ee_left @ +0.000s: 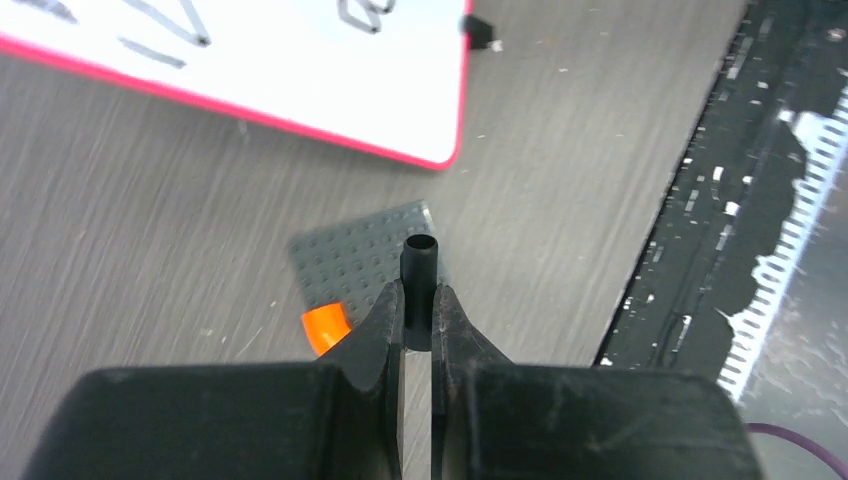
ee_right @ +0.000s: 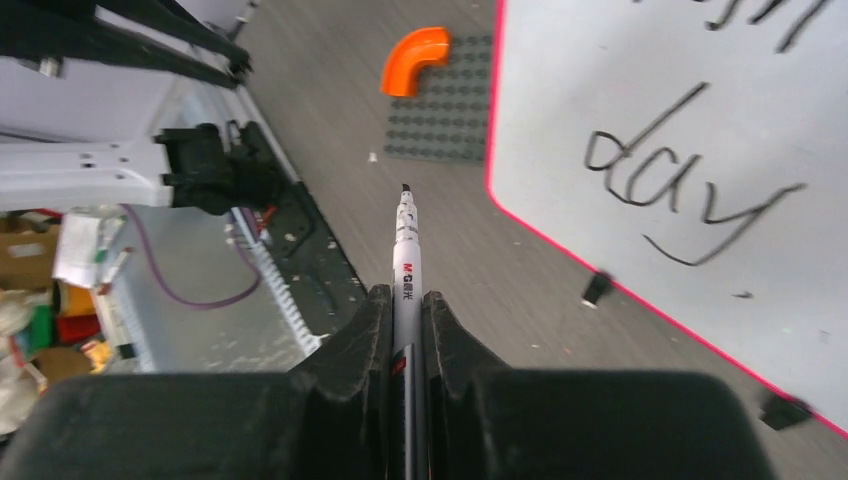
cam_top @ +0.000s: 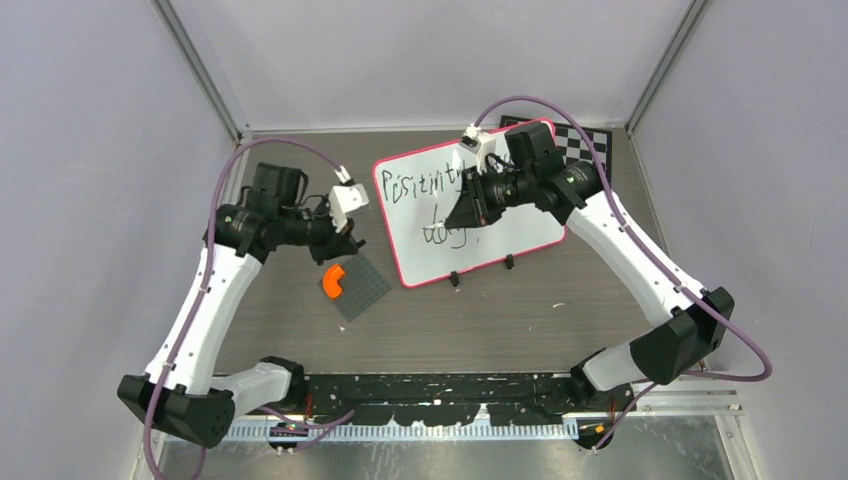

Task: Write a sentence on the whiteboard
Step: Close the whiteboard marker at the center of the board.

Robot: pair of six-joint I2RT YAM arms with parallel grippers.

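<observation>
The whiteboard (cam_top: 520, 225) lies flat at the table's middle back, red-rimmed, with two black feet at its near edge. The sentence (cam_top: 425, 187) runs along its top, with the word "day" (ee_right: 680, 180) below. My right gripper (cam_top: 462, 215) hovers over the board and is shut on a white marker (ee_right: 406, 250), uncapped, tip pointing toward the table off the board's edge. My left gripper (cam_top: 345, 243) is left of the board, above the studded plate, shut on the black marker cap (ee_left: 419, 275). The board's corner (ee_left: 400, 100) shows in the left wrist view.
A dark grey studded plate (cam_top: 362, 290) with an orange curved piece (cam_top: 332, 281) lies left of the board's near corner. A checkered chessboard (cam_top: 588, 140) sticks out behind the board. A black rail (cam_top: 430, 385) runs along the table's near edge.
</observation>
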